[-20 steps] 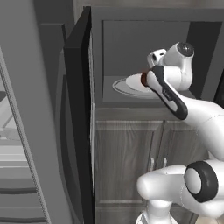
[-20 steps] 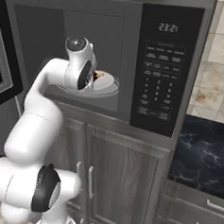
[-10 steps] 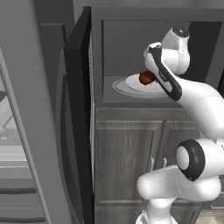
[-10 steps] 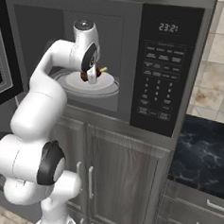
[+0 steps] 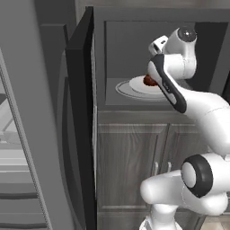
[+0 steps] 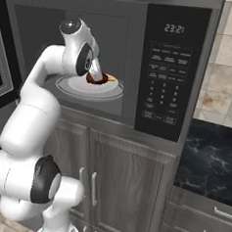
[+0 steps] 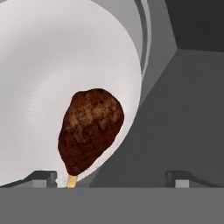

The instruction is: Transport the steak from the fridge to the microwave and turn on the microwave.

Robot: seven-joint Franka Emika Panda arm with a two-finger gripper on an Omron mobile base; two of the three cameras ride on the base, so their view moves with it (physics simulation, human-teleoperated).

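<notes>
The steak lies on a white plate inside the microwave, near the plate's edge at about 5 o'clock in the hand view, its tan tip pointing down toward 6 o'clock. The plate sits on the round glass turntable, which rests on the grey cavity floor.

The jaws stand wide open and hold nothing. In the hand view the two dark fingertips rise far apart at the bottom edge, one at 7 o'clock and one at 5 o'clock, and the steak lies above the left one, clear of both. From the right base view the hand hangs just above the meat, with the steak showing at the tip of the white arm, at about 4 o'clock from the wrist joint. In the left base view the steak peeks out behind the forearm, on the plate.

The microwave door is swung fully open to the left, edge-on at 9 o'clock of the cavity in the left base view. The control panel with its lit display sits at 3 o'clock of the cavity in the right base view. Wood cabinets stand below the microwave, and a dark marbled counter lies at 4 o'clock. Part of the fridge shows at the far left of the left base view.
</notes>
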